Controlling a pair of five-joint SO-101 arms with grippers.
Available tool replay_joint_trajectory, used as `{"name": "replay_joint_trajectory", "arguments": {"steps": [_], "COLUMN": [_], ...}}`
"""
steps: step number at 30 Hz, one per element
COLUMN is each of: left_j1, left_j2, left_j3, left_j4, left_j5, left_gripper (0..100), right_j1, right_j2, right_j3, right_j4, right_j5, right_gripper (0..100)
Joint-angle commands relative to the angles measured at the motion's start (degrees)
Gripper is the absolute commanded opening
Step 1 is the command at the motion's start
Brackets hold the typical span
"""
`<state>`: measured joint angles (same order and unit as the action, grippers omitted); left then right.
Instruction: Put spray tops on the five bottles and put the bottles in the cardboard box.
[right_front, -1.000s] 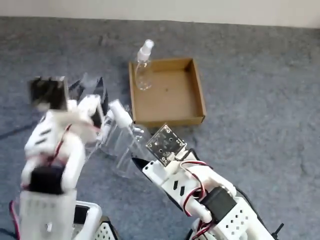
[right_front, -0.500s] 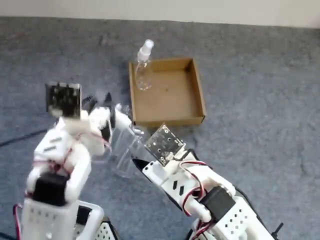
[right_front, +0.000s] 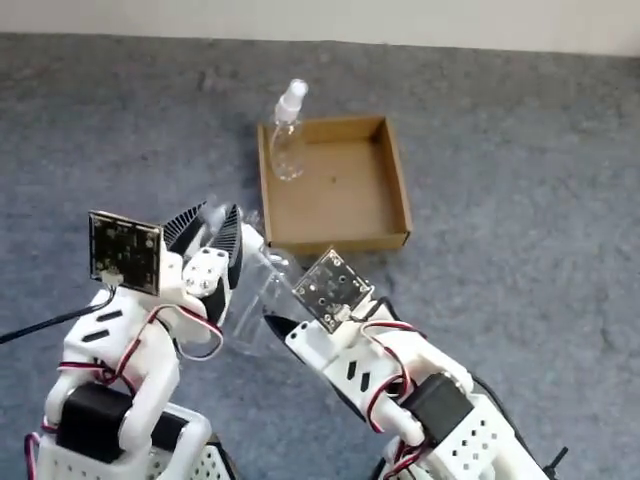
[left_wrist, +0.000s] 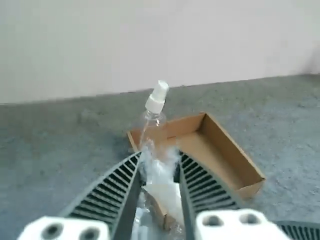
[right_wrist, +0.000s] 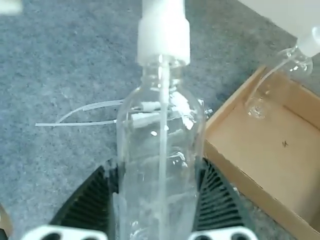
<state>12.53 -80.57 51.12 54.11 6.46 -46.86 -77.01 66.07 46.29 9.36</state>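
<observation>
A clear bottle (right_wrist: 160, 150) (right_front: 262, 295) leans over the carpet, my right gripper (right_wrist: 157, 200) (right_front: 272, 322) shut on its body. A white spray top (right_wrist: 163, 35) (right_front: 250, 238) sits on its neck with its tube running down inside. My left gripper (right_front: 210, 222) (left_wrist: 160, 157) is mostly shut just beside that top, and no finger touches it in the right wrist view. A second bottle with a spray top (right_front: 288, 140) (left_wrist: 155, 107) (right_wrist: 265, 85) stands in the far left corner of the cardboard box (right_front: 398, 180) (left_wrist: 235, 155) (right_wrist: 240, 145).
A thin clear tube (right_wrist: 85, 115) lies loose on the grey carpet beside the held bottle. Most of the box floor is bare. Open carpet stretches to the right of the box and behind it.
My left gripper has turned at the wrist and brought its fingers closer together. The right arm and its bottle have stayed where they were.
</observation>
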Motion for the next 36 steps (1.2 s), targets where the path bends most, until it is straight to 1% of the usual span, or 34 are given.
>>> {"name": "replay_joint_trajectory", "arguments": {"steps": [1,2,3,5,7,9,15,19,23,27,30,36], "left_j1": [-10.68,-13.49,-14.9,-14.99,-14.64,-12.35,-4.53,-3.38,-2.86,1.36,4.53,7.87], "left_j2": [0.4,0.92,1.89,4.88,8.13,10.77,16.57,18.59,18.68,18.59,18.59,18.59], "left_j3": [-7.96,-8.66,-9.27,-9.98,-10.42,-10.68,-11.65,-11.03,-9.36,-9.45,-9.19,-9.54], "left_j4": [0.18,0.09,0.18,0.35,1.67,2.02,2.29,2.29,2.11,2.2,2.2,2.02], "left_j5": [-1.14,-0.26,0.7,2.73,5.01,6.68,7.12,7.12,7.12,7.03,6.95,6.86], "left_gripper": [7,7,7,10,15,17,15,13,7,2,1,1], "right_j1": [0.57,0.57,0.57,0.57,0.57,0.57,0.57,0.57,0.57,0.57,0.57,0.57], "right_j2": [-1.01,-1.01,-1.01,-1.01,-1.01,-1.01,-1.01,-1.01,-1.01,-1.01,-1.01,-0.92], "right_j3": [-0.48,-0.48,-0.48,-0.48,-0.48,-0.48,-0.48,-0.48,-0.48,-0.48,-0.48,-0.48], "right_j4": [-1.54,-1.54,-1.54,-1.54,-1.54,-1.54,-1.54,-1.54,-1.54,-1.54,-1.54,-1.54], "right_j5": [0.35,0.35,0.35,0.35,0.35,0.35,0.35,0.35,0.35,0.35,0.35,0.35], "right_gripper": [0.3,0.3,0.3,0.3,0.3,0.3,0.3,0.3,0.3,0.3,0.3,0.3]}}
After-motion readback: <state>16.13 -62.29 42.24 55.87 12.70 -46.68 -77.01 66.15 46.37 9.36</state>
